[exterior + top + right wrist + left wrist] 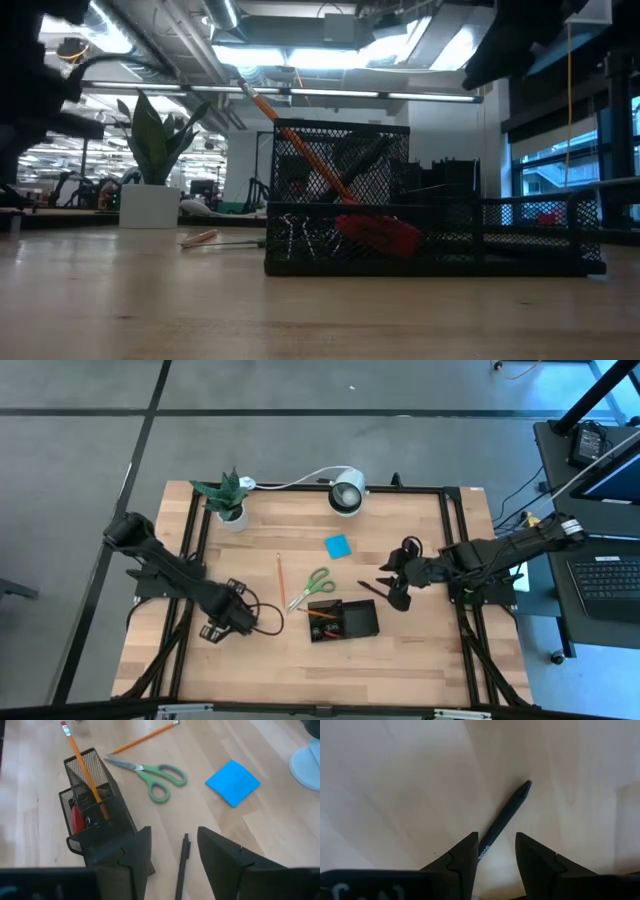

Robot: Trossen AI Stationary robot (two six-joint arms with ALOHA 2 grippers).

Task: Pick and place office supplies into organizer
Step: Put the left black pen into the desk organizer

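Note:
The black mesh organizer [343, 620] [430, 215] stands on the table near its middle, a little toward the near edge. An orange pencil [85, 770] leans in it, and a red piece [380, 235] lies inside. Green-handled scissors [310, 588], a loose orange pencil [280, 573] and a blue sticky-note pad [337, 545] lie flat on the table. My left gripper [238, 617] [497, 837] is open, low over a black pen [505, 815] that lies between its fingers. My right gripper [393, 588] [175, 832] is open above another black pen [182, 862] [370, 589], right of the organizer.
A potted green plant [228, 500] and a white round lamp [347, 494] with its cord stand along the far edge. A black frame rail [455, 560] runs along the table's sides. Bare wood lies near the near edge [330, 675].

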